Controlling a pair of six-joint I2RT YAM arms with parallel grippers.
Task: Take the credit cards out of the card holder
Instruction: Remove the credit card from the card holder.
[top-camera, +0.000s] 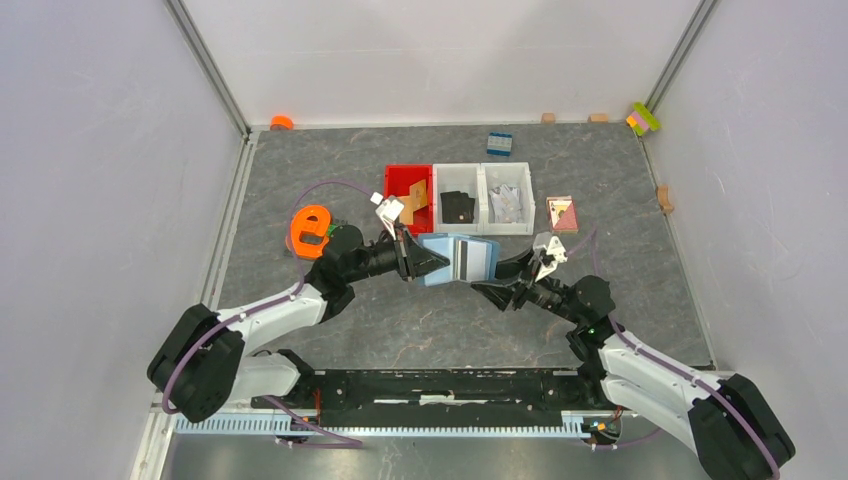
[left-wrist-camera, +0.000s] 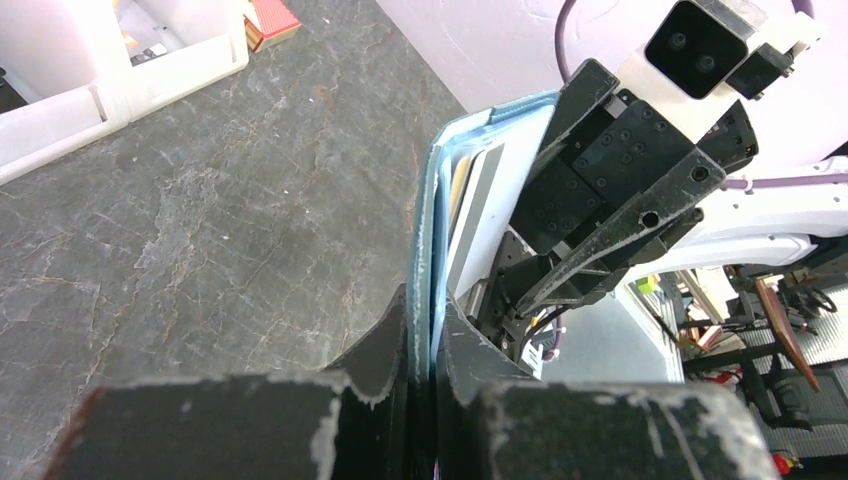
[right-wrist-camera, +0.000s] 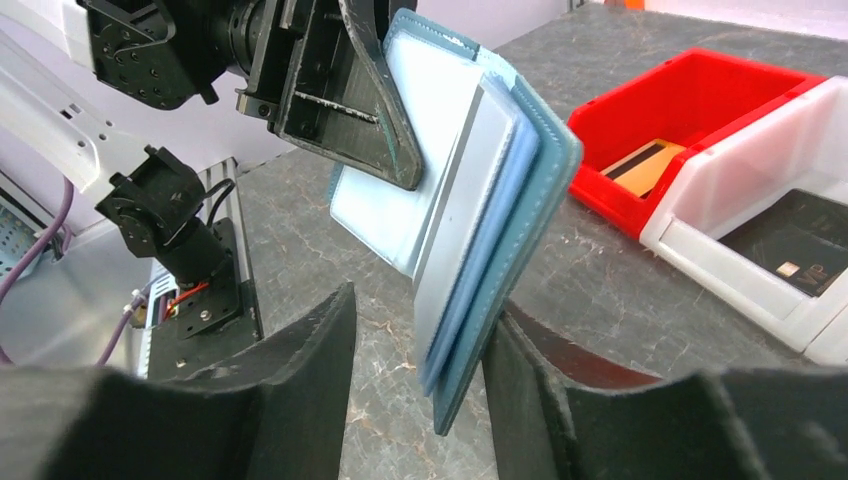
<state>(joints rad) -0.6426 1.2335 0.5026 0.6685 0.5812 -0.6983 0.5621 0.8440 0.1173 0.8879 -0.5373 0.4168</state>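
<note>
– Top external view first: where is the card holder?
– The card holder (top-camera: 440, 262) is up off the tabletop (top-camera: 400, 320), over its middle, between the two arms and just near of the row of bins. Its paler blue inside shows from above.
– Which arm has it?
– The left gripper (top-camera: 416, 262) is clenched on the holder's left edge. In the left wrist view both fingers press flat against the leaves, one on each side.
– And the right one?
– The right gripper (right-wrist-camera: 420, 320) is released. Its jaws stand apart, astride the holder's right edge. There is a clear gap on one side. On the other side the finger sits just beside the outer cover, and I cannot tell whether it touches.
– Any cards to see?
– A grey card (right-wrist-camera: 470, 190) with a dark stripe lies inside the holder, against the pale blue leaf. Farther off, a tan-gold card (top-camera: 416, 196) lies in the red bin (top-camera: 392, 180). A black card (top-camera: 458, 207) lies in the white bin (top-camera: 458, 167) just to the right of it.
</note>
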